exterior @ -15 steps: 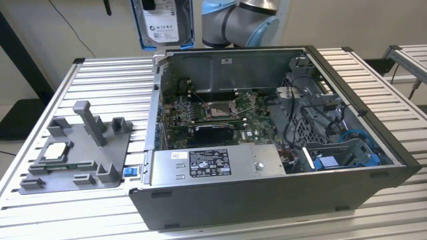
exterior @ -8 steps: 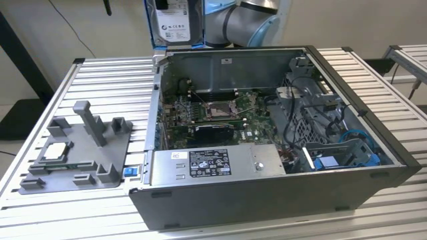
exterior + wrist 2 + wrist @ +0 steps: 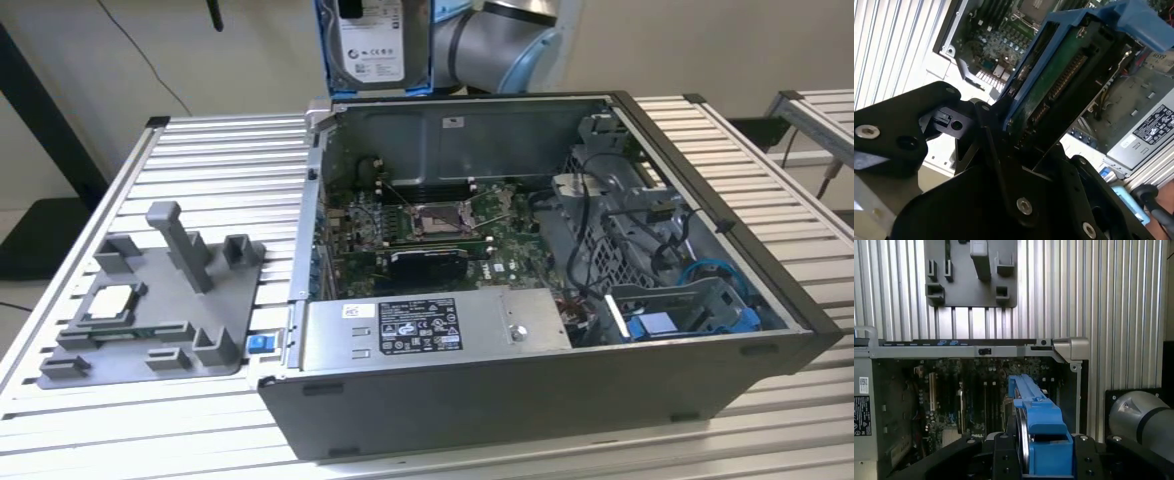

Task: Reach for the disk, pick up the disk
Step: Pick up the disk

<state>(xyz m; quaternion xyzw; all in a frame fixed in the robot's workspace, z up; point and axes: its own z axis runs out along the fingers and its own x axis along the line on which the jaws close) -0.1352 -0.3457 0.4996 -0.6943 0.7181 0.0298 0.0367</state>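
Disk (image 3: 379, 45) hangs above the open computer case (image 3: 534, 400), clamped in the end effector (image 3: 1009, 125). Pick-up appears done; further motion demands a steady grip.

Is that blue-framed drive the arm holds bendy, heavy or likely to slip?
The disk looks like a rigid metal slab, so probably stiff and dense. Its smooth blue plastic frame may slip in the gripper; the exposed circuit board suggests fragility.

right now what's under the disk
The open computer case, its circuit board showing beside the disk in the first wrist view. The disk and the gripper cover whatever lies straight beneath them.
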